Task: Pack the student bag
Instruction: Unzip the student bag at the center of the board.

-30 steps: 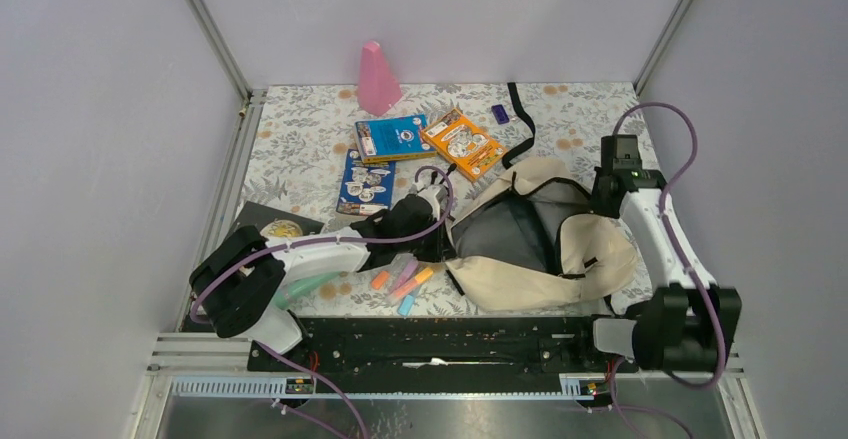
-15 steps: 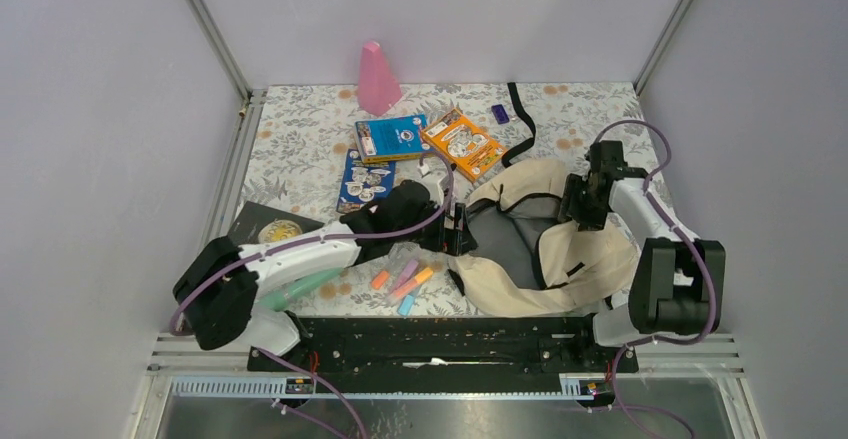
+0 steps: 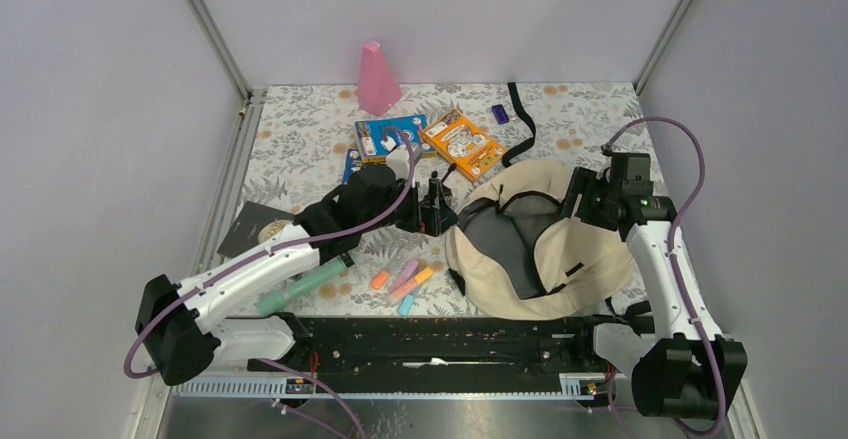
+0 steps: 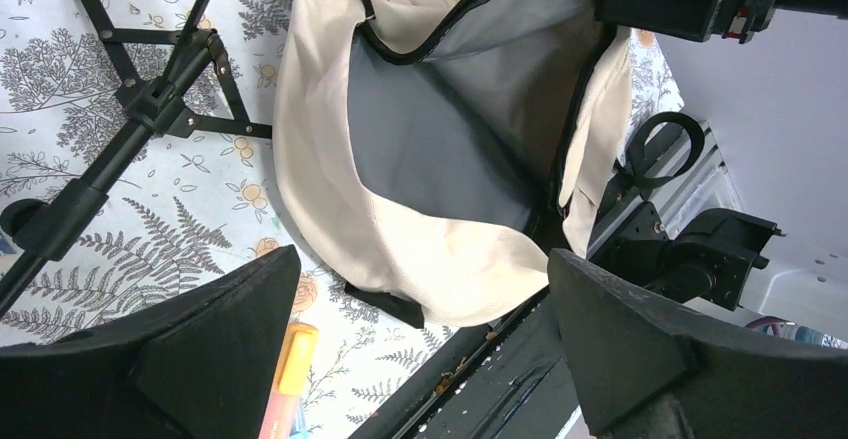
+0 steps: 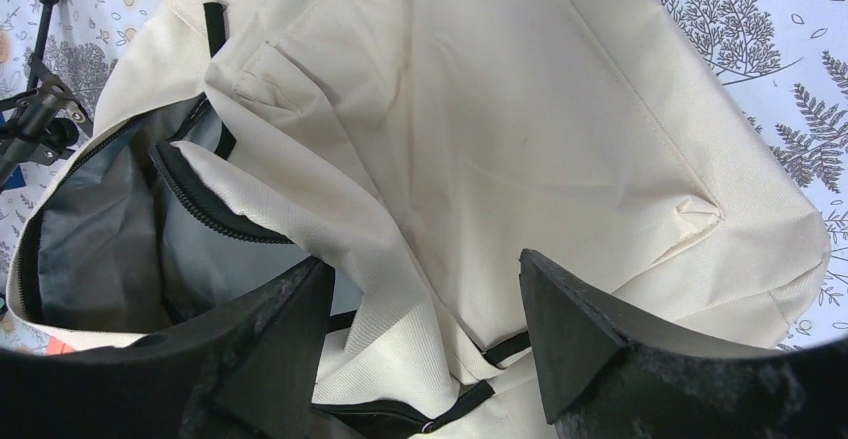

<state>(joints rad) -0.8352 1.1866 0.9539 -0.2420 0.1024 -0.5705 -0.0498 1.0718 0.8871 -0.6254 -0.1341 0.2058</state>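
Looking down from the top camera, I see the bag (image 3: 530, 254) lying on the right half of the table (image 3: 300, 129), its zip mouth gaping and the grey lining showing. My left gripper (image 3: 432, 207) sits just beside the bag's left edge, fingers (image 4: 230, 319) spread wide with nothing between them. My right gripper (image 3: 580, 199) hangs over the bag's far right side, jaws apart too, gripping nothing, cream fabric below it. A blue book (image 3: 395, 137) and an orange book (image 3: 460, 144) lie beyond the left gripper, with highlighters (image 3: 405, 281) nearer me.
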